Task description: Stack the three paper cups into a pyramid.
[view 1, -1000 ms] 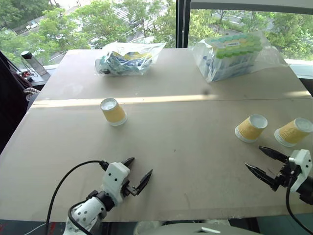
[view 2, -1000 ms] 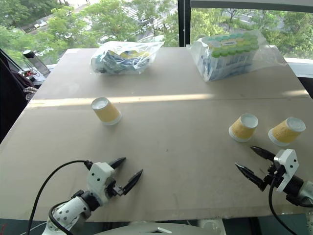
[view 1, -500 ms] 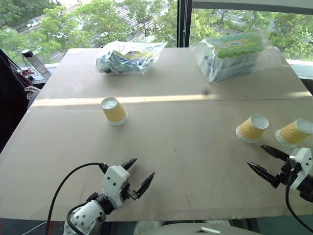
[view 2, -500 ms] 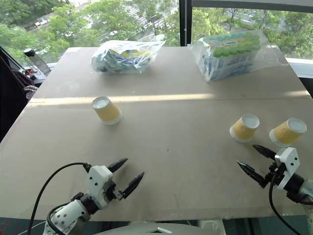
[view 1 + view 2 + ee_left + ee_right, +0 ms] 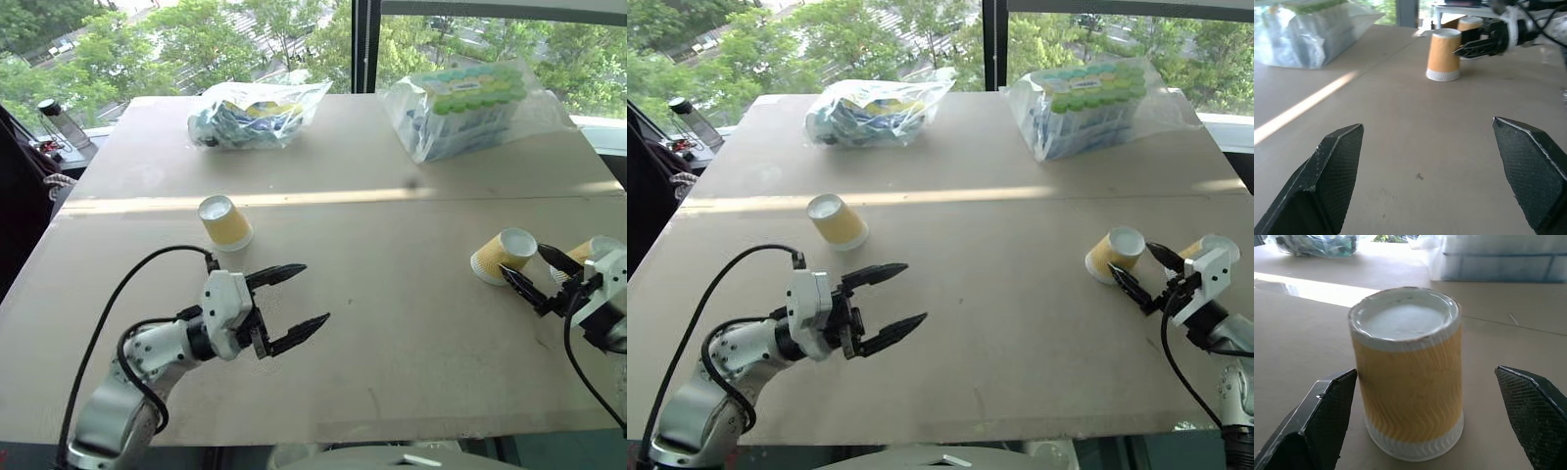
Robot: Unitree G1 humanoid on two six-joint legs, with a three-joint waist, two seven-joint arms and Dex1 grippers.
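Right pincer (image 5: 537, 273) wide open, empty, has advanced to bracket nearest paper cup (image 5: 503, 257) | left pincer (image 5: 290, 305) raised, open, empty | you can close next; nothing stacked.

Three paper cups stand upside down on the counter (image 5: 372, 323): one cup (image 5: 225, 222) at about ten o'clock, a second cup (image 5: 503, 257) at three o'clock, and a third cup (image 5: 586, 252) just beyond it, partly hidden. Two clear plastic bags lie at the far edge: one bag (image 5: 257, 115) at eleven o'clock, the other bag (image 5: 470, 106) at one o'clock.
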